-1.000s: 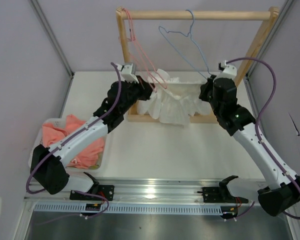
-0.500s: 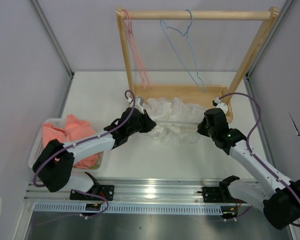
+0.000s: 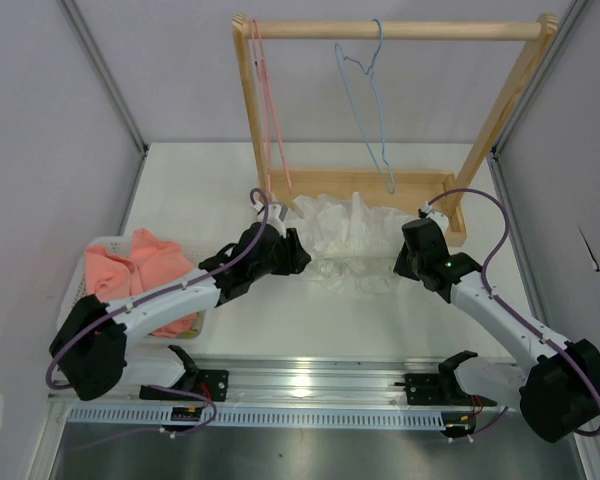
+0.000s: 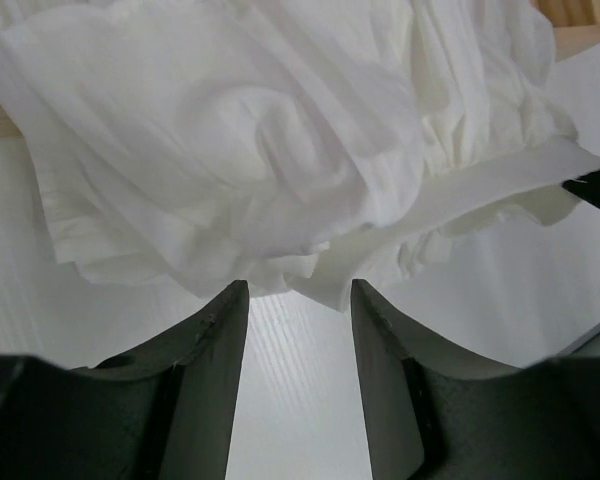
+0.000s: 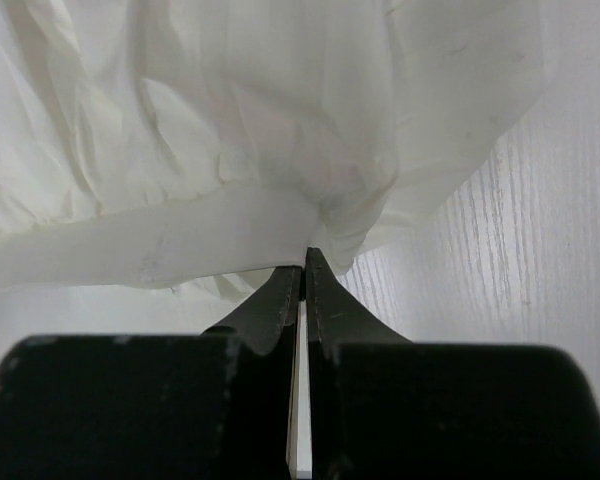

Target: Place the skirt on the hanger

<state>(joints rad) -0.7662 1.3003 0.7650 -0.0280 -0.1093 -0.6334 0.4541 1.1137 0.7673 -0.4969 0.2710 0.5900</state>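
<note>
White table [image 3: 310, 310]: skirt [image 3: 355, 240], basket [image 3: 92, 246] (rack [image 3: 420, 182] too)

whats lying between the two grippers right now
The skirt, bunched up, fills the stretch from the left gripper to the right gripper; the top view shows it.

Parted left claw [image 4: 298, 290] sits at edge of crumpled skirt [image 4: 230, 150]

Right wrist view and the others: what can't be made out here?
- Right wrist view: whether the shut right gripper pinches the skirt; its tips end right at a fabric fold.
- Top external view: how the left gripper stands, hidden beneath its own wrist.
- Left wrist view: the skirt's upper part, cut off by the top edge.
</note>
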